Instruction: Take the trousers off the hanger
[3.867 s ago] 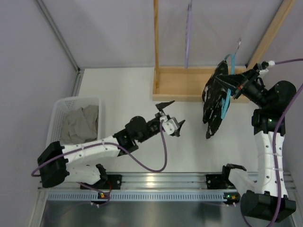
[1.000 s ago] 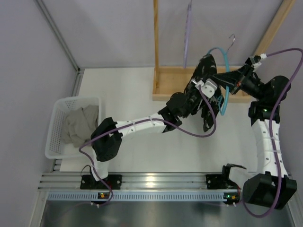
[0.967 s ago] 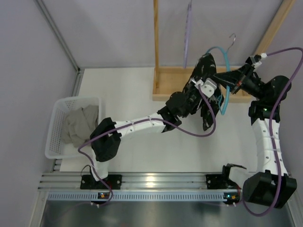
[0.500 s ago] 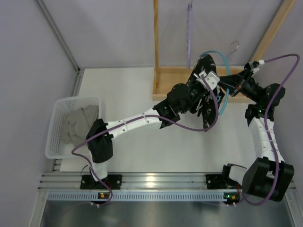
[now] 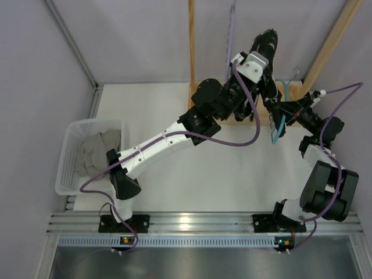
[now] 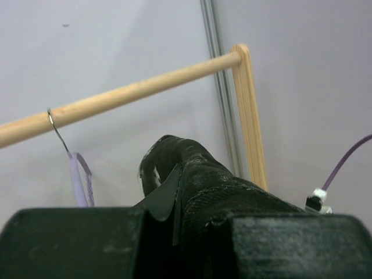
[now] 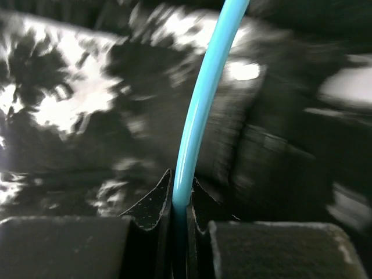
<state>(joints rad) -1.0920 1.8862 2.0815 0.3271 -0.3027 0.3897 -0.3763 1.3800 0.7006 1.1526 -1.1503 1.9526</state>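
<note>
While the left arm stretches across the table (image 5: 151, 110) to its far right corner, the left tool (image 6: 176, 196) is pressed together on a fold of the black trousers (image 6: 218, 185), with the cloth bunched over one fingertip. From above, the trousers (image 5: 266, 45) are raised high in that grip, over the far rail of the wooden rack (image 5: 191, 58) and just left of the right arm's wrist.

The right tool (image 7: 179, 195) pinches the thin blue hanger (image 7: 204, 96) between its fingertips. The hanger (image 5: 277, 125) sits beside the lower part of the dark cloth. The right wrist view shows dark, white-mottled fabric behind the blue bar, but it is too blurred to tell whether any of it is draped over the hanger.

A wooden rod (image 6: 133, 92) crosses the left wrist view, and a lilac hanger (image 6: 78, 171) hangs from it by a wire hook. At the left edge of the table stands a white basket (image 5: 87, 122) holding a grey cloth (image 5: 96, 152), well apart from both tools.
</note>
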